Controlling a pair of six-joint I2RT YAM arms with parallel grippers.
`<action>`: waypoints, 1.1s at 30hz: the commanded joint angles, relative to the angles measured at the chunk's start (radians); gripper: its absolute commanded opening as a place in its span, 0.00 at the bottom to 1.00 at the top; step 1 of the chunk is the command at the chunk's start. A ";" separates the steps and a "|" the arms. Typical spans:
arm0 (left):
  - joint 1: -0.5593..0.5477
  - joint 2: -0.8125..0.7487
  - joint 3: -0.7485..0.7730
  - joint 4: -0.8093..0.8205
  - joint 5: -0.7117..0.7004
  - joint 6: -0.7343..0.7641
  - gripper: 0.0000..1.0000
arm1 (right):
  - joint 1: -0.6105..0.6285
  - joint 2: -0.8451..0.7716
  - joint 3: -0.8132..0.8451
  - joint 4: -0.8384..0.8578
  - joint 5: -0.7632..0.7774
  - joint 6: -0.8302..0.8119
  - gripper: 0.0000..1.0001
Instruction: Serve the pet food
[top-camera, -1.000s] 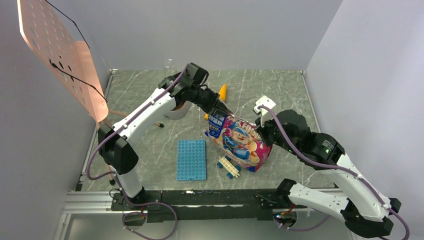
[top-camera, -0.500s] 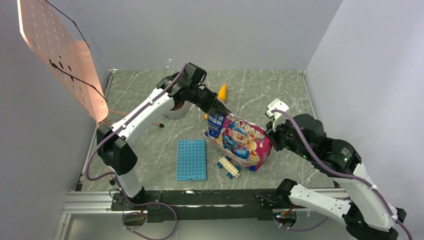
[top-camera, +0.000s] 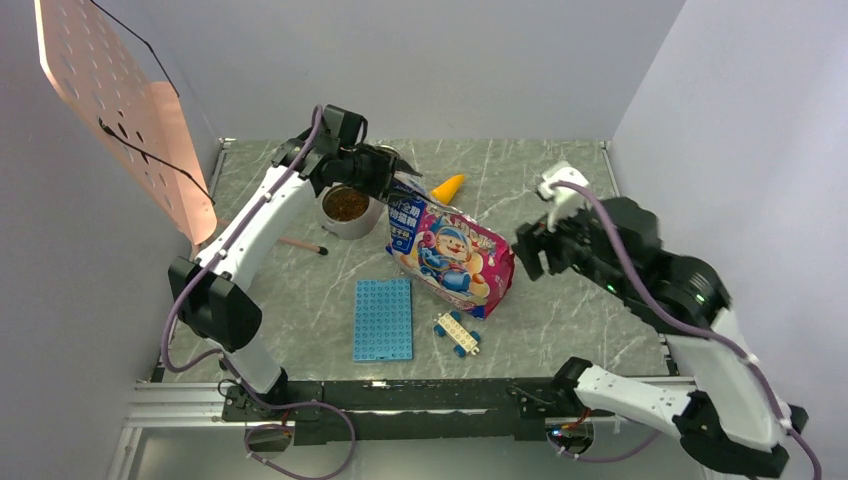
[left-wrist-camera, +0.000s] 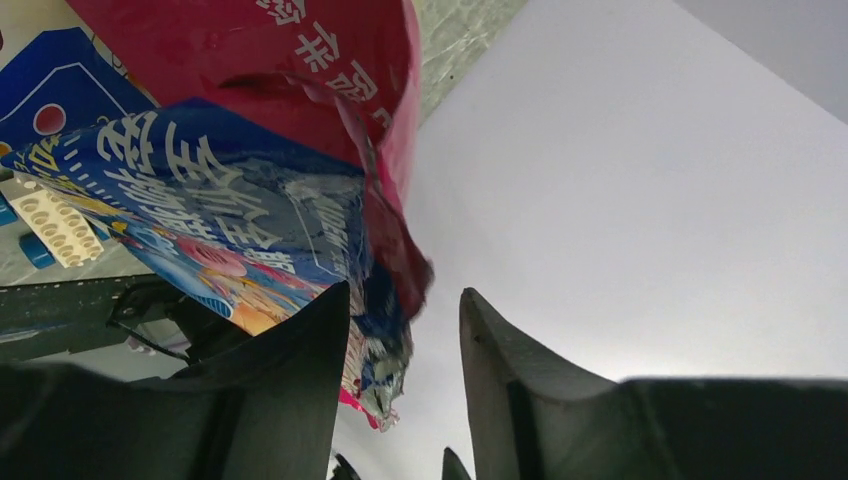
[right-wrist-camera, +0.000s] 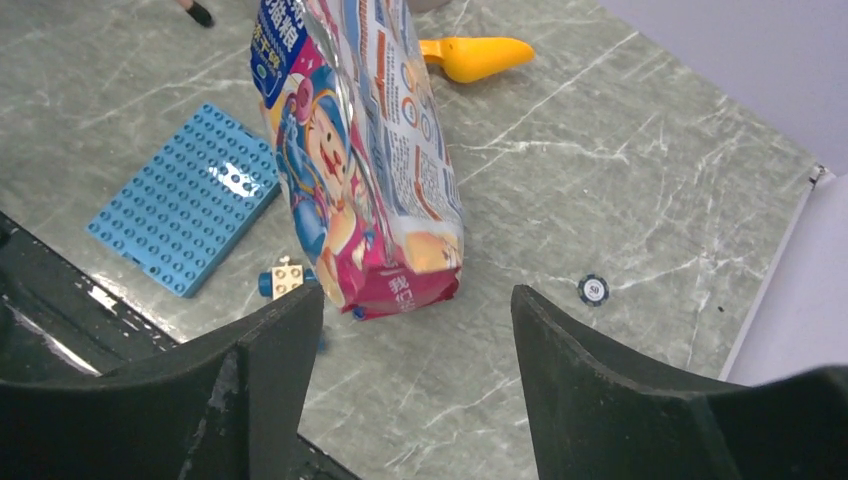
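Observation:
The pet food bag (top-camera: 445, 255), glossy pink, white and blue with a cartoon, stands tilted mid-table. Brown pet food (top-camera: 347, 204) fills a pale bowl (top-camera: 330, 224) just left of the bag's top. My left gripper (top-camera: 385, 178) is at the bag's top corner. In the left wrist view its jaws (left-wrist-camera: 405, 290) stand apart, and the torn bag edge (left-wrist-camera: 385, 350) lies against the left finger without being pinched. My right gripper (top-camera: 527, 250) hangs to the right of the bag, open and apart from it. In the right wrist view, the bag (right-wrist-camera: 360, 170) stands beyond the open right gripper (right-wrist-camera: 418, 292).
A yellow scoop (top-camera: 447, 187) lies behind the bag. A blue studded plate (top-camera: 383, 318) and a small brick car (top-camera: 457, 333) lie in front. A thin stick (top-camera: 300, 243) lies left of the bowl, a poker chip (right-wrist-camera: 593, 290) right of the bag. A perforated board (top-camera: 110, 100) leans at far left.
Both grippers have opened. The bag's top moved left and back with my left gripper, toward the bowl. My right gripper let go of the bag's right end and drew back.

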 joint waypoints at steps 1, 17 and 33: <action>-0.005 -0.066 0.020 0.022 -0.058 0.023 0.51 | 0.000 0.109 0.039 0.130 -0.012 -0.043 0.74; 0.062 -0.060 0.006 0.029 -0.135 0.084 0.40 | 0.004 0.449 0.086 0.315 -0.033 -0.235 0.77; 0.076 -0.055 -0.005 0.033 -0.063 0.114 0.09 | 0.121 0.705 0.139 0.535 0.115 -0.390 0.67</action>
